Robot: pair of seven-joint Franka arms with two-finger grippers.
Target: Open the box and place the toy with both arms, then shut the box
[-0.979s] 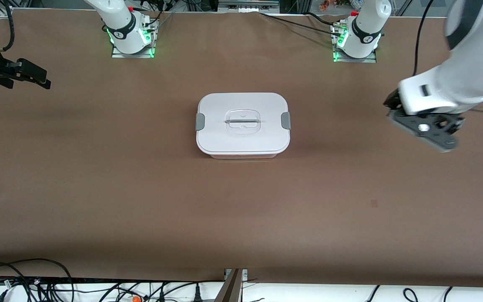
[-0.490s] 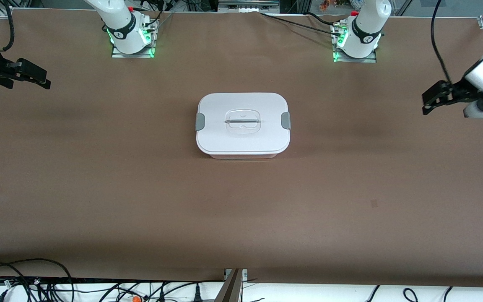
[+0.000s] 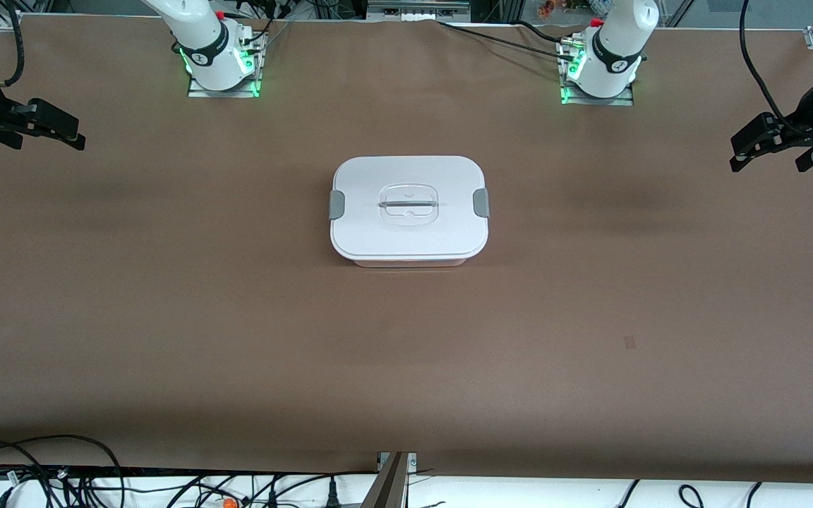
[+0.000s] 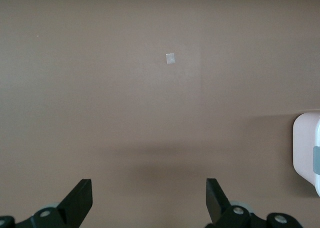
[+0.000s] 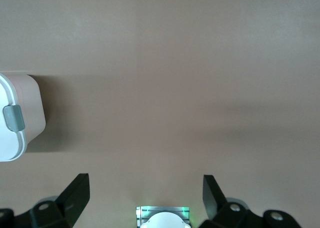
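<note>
Lots of bare brown table (image 3: 166,317) on every side of the box (image 3: 408,209), which sits mid-table, lid on, both clips down. My left gripper (image 3: 766,141) hangs over the table's edge at the left arm's end, jaws wide apart, holding nothing. My right gripper (image 3: 46,125) hangs over the right arm's end, also spread and unloaded. Box is well apart from both.

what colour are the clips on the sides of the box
Grey, on the white-lidded pinkish plastic box; clearest in the front view.

The box (image 3: 408,209) sits lidded mid-table — left tool (image 3: 756,144) and right tool (image 3: 50,127) wide apart, both open.
</note>
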